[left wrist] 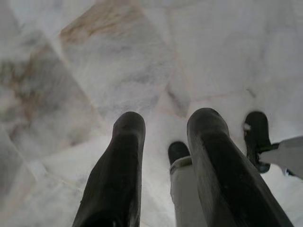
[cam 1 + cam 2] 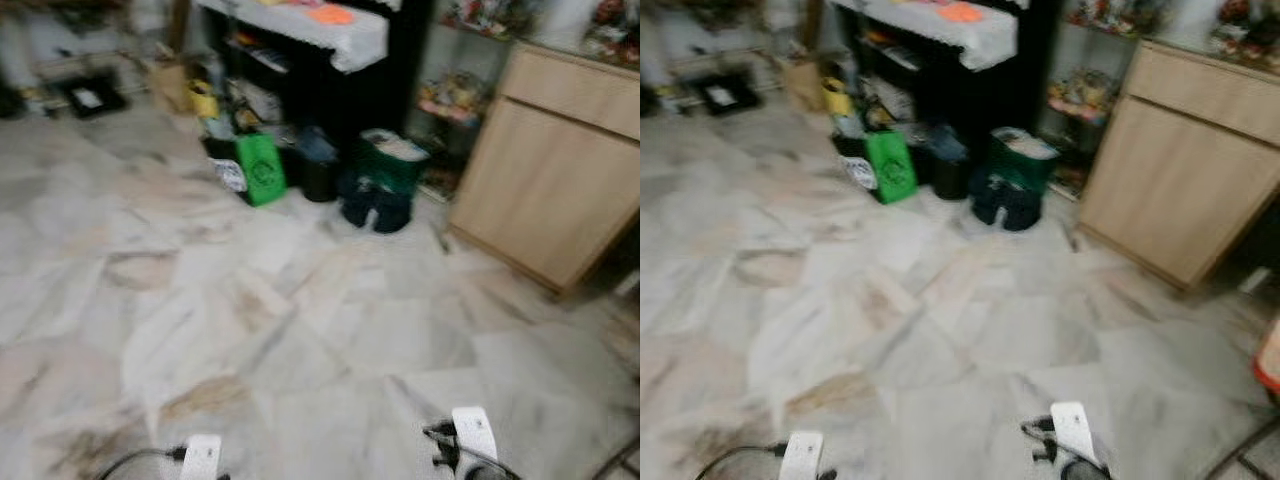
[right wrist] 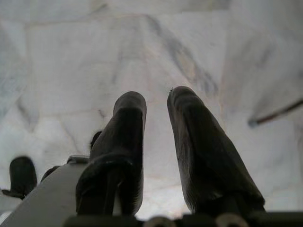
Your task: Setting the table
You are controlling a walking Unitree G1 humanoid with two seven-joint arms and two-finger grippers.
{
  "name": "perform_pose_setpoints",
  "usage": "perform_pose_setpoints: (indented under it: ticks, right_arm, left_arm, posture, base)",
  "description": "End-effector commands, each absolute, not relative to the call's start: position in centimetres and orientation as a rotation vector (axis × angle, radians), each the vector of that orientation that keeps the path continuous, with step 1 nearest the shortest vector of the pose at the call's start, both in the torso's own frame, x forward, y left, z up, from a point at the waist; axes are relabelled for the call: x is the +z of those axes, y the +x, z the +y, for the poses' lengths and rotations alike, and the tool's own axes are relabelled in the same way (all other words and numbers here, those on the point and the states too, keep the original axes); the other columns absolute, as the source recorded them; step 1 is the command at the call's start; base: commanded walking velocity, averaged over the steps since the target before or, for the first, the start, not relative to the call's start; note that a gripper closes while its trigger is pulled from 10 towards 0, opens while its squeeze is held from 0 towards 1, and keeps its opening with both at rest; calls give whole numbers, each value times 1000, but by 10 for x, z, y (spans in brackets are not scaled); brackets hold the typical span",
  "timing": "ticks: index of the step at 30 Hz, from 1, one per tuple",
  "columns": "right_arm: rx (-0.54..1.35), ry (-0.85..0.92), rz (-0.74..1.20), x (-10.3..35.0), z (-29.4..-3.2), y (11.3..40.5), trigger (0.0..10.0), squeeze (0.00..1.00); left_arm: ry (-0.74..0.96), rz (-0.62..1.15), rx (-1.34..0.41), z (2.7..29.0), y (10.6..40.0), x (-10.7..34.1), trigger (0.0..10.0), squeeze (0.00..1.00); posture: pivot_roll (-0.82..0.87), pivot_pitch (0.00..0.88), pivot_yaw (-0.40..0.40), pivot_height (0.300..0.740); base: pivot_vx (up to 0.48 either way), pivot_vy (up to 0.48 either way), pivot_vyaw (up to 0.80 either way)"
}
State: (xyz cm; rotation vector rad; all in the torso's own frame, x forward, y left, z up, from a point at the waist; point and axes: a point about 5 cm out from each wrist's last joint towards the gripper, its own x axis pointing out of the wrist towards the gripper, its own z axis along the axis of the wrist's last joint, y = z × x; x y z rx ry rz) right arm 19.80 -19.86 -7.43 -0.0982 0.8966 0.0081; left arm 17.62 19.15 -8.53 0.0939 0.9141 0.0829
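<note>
No tableware was seen across the marble floor (image 2: 300, 330), and the left gripper (image 1: 163, 125) and right gripper (image 3: 156, 101) were carried empty, fingers parted, so the setting was judged barely begun.

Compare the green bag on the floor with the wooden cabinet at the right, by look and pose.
The green bag is bright green and small; the wooden cabinet is pale tan and far larger. The green bag stands beside the dark shelf unit among other bags and clutter; the wooden cabinet stands apart to the right. The green bag bears a dark mark on its face; the wooden cabinet shows plain flat panels. Both rest on the marble floor.
</note>
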Motion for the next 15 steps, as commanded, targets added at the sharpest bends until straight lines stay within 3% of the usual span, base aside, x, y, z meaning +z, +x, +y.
perform_pose_setpoints:
  ticks: [1, 15]
  right_arm:
    - [-179, 158, 979, -80, -208, 188, 10000, 0]
    - [-171, 159, 976, -80, -205, 189, 10000, 0]
  left_arm:
    - [83, 1049, 123, 250, 154, -84, 10000, 0]
    - [100, 1063, 121, 254, 149, -85, 10000, 0]
  posture:
    - [-30, 0, 62, 740]
    - [-22, 0, 59, 740]
  base:
    - [0, 0, -788]
    - [0, 0, -788]
